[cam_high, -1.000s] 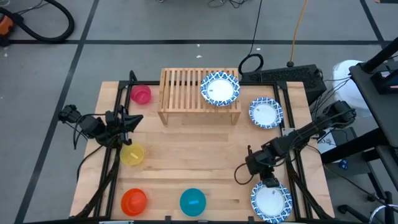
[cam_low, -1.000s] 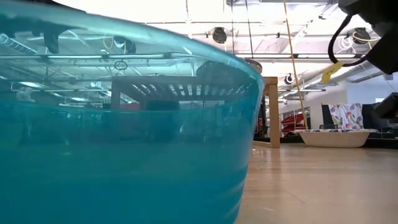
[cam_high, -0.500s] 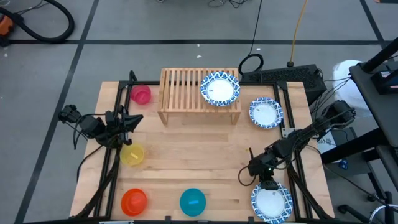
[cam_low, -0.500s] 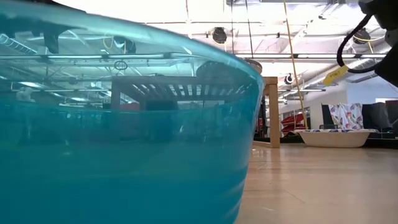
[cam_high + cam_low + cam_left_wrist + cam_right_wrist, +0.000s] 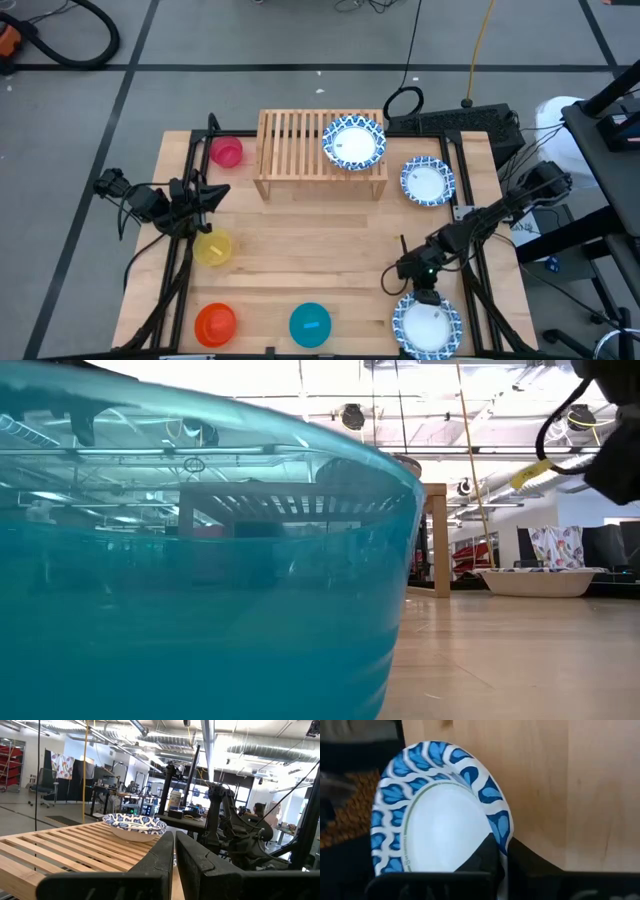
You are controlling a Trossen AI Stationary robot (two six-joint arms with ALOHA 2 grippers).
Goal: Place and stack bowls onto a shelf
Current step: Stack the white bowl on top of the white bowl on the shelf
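A blue-patterned bowl (image 5: 427, 326) lies near the table's front right corner, and my right gripper (image 5: 424, 297) (image 5: 502, 851) is shut on its far rim. The light-wood shelf (image 5: 300, 150) stands at the far middle with a second patterned bowl (image 5: 354, 142) on its right end. A third patterned bowl (image 5: 428, 181) rests on the table to the right of the shelf. Pink (image 5: 227, 151), yellow (image 5: 213, 247), orange-red (image 5: 215, 323) and teal (image 5: 310, 324) bowls sit on the left and along the front. My left gripper (image 5: 216, 194) (image 5: 174, 851) waits shut at the left, holding nothing. My right gripper pinches the patterned bowl's rim (image 5: 501, 826) at its far edge. One finger (image 5: 479, 855) lies inside over the white centre and the other (image 5: 532, 862) outside the rim. The fingers come slanting down from the far side. Whether the bowl is off the table, I cannot tell.
Black frame rails (image 5: 186, 280) run along both sides of the table. The teal bowl (image 5: 190, 560) fills most of the low view. Bare wood lies in the table's middle (image 5: 310, 250), between the shelf and the front bowls.
My right gripper has come down a little toward the near edge onto the patterned bowl's far rim and taken hold of it. The bowl has slid slightly toward the table's left.
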